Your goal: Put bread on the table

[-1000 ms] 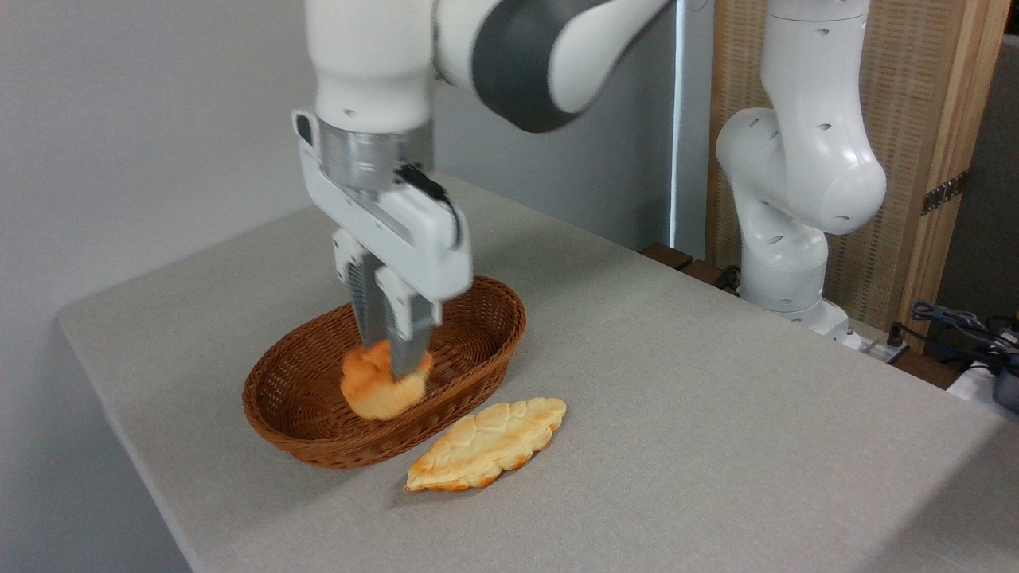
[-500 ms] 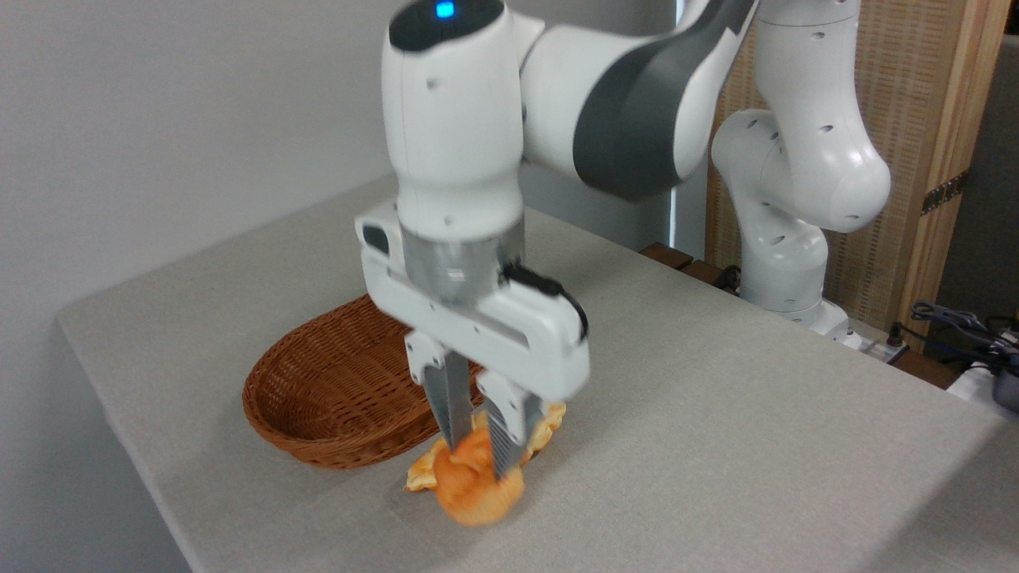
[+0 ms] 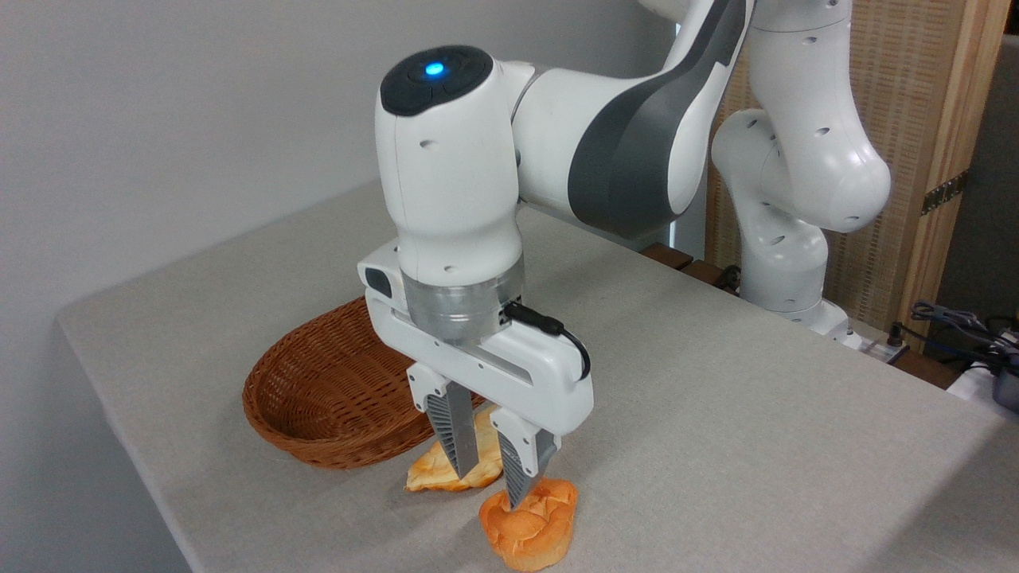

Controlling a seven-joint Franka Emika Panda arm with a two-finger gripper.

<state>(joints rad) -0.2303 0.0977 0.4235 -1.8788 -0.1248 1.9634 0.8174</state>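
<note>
No text, label, brand, number or sign can be read anywhere in view
</note>
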